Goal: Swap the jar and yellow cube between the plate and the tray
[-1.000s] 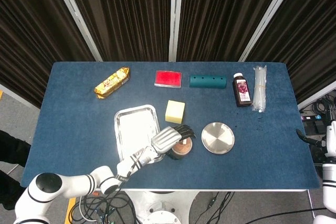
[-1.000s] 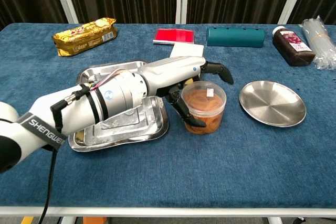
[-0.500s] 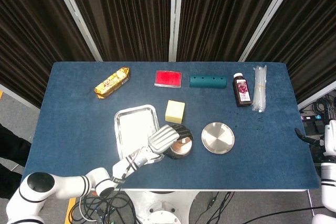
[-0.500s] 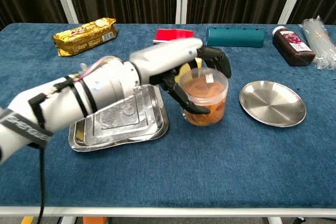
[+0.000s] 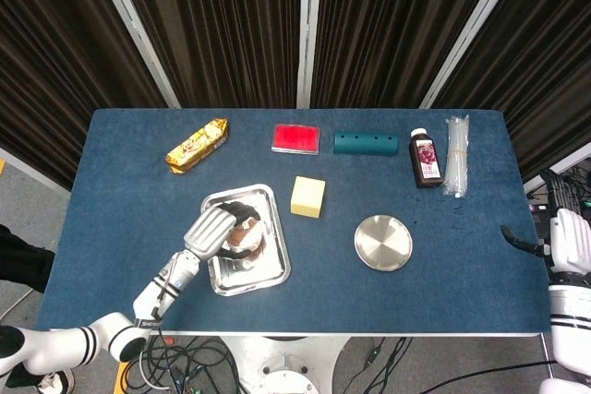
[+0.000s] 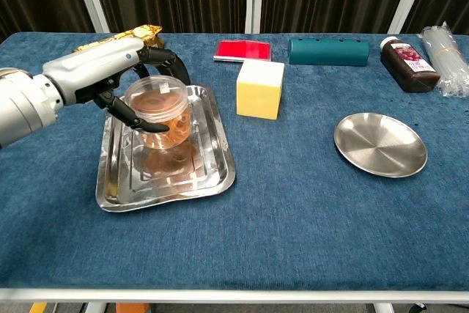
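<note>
My left hand [image 6: 121, 71] grips the clear jar [image 6: 157, 113] with orange-brown contents and holds it upright over the silver tray [image 6: 220, 175]. I cannot tell whether the jar's base touches the tray. In the head view the left hand [image 5: 212, 230] covers the left side of the jar [image 5: 247, 233], near the middle of the tray [image 5: 268, 269]. The yellow cube [image 6: 259, 89] stands on the blue cloth to the right of the tray, between the tray and the round steel plate [image 6: 379, 144]. The plate holds nothing. My right hand [image 5: 561, 242] is off the table's right edge, and its fingers are unclear.
Along the far side lie a gold snack pack [image 5: 197, 144], a red box [image 5: 295, 137], a teal case [image 5: 365, 143], a dark bottle [image 5: 426, 158] and a clear plastic sleeve [image 5: 456, 154]. The yellow cube [image 5: 307, 197] and the plate [image 5: 383, 243] lie apart.
My left hand has carried the jar leftward from the cloth beside the plate to over the tray. The yellow cube, hidden behind the arm before, now shows fully.
</note>
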`<action>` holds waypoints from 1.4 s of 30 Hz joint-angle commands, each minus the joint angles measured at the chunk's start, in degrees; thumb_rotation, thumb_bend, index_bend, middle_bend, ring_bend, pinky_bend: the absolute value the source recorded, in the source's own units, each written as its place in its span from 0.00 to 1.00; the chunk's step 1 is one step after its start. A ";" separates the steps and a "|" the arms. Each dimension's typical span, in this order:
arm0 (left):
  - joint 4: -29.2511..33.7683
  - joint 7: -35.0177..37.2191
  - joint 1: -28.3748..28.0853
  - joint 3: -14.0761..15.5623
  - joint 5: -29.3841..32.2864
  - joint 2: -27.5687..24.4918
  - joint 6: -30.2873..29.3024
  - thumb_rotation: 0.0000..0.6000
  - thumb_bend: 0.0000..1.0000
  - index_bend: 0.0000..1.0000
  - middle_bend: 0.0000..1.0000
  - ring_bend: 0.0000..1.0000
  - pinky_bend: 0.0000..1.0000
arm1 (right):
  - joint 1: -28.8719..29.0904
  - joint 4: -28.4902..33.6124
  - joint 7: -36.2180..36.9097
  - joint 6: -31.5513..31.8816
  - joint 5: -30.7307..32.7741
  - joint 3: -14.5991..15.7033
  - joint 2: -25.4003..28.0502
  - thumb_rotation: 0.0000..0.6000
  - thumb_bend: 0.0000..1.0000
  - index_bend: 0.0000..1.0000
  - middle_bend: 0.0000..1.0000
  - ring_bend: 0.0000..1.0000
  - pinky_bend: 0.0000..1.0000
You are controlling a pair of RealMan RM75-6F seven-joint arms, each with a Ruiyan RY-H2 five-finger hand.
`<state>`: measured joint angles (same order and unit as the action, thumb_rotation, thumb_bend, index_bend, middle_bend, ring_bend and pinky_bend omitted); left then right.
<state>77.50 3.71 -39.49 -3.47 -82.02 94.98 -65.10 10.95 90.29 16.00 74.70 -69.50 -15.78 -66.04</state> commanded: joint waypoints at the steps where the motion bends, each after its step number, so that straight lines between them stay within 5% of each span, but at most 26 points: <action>1: -2.13 1.00 0.78 -0.09 0.74 1.92 0.20 1.00 0.24 0.31 0.31 0.24 0.46 | 0.78 0.74 -1.14 -0.60 0.07 -0.13 -0.13 1.00 0.14 0.00 0.00 0.00 0.02; 7: -4.85 5.28 1.11 -0.05 -1.68 3.42 -0.78 1.00 0.12 0.10 0.10 0.05 0.24 | 2.00 1.81 -3.08 -1.55 0.24 -0.17 -0.49 1.00 0.14 0.00 0.00 0.00 0.02; 10: -5.85 5.20 1.79 -0.33 -2.30 3.63 -2.34 1.00 0.08 0.06 0.04 0.01 0.19 | 3.04 3.02 -4.19 -2.78 -0.23 -0.11 0.06 1.00 0.14 0.00 0.00 0.00 0.02; 16: -3.49 3.78 4.80 -0.02 -1.76 0.81 -5.08 1.00 0.07 0.06 0.04 0.01 0.17 | 6.97 6.24 -9.93 -5.95 -1.55 -0.20 0.42 1.00 0.14 0.00 0.00 0.00 0.02; 25: 5.48 -1.23 15.52 2.33 5.04 -10.05 -10.95 1.00 0.07 0.06 0.04 0.00 0.17 | 20.44 8.42 -23.36 -20.57 3.01 -0.95 -4.40 1.00 0.09 0.00 0.00 0.00 0.01; 31: 5.79 1.15 20.59 3.12 3.85 -12.62 -16.20 1.00 0.06 0.06 0.04 0.00 0.16 | 31.36 1.54 -30.43 -29.84 13.05 -1.75 -12.83 1.00 0.07 0.00 0.00 0.00 0.00; 42: 5.73 2.39 24.34 3.34 2.11 -13.41 -18.24 1.00 0.06 0.06 0.04 0.00 0.15 | 42.80 -13.62 -37.00 -32.89 23.76 -1.39 -27.11 1.00 0.07 0.00 0.00 0.00 0.00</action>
<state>83.31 6.01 -15.24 -0.05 -79.83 81.60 -83.26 52.50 78.68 -20.35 42.62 -46.90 -17.12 -91.20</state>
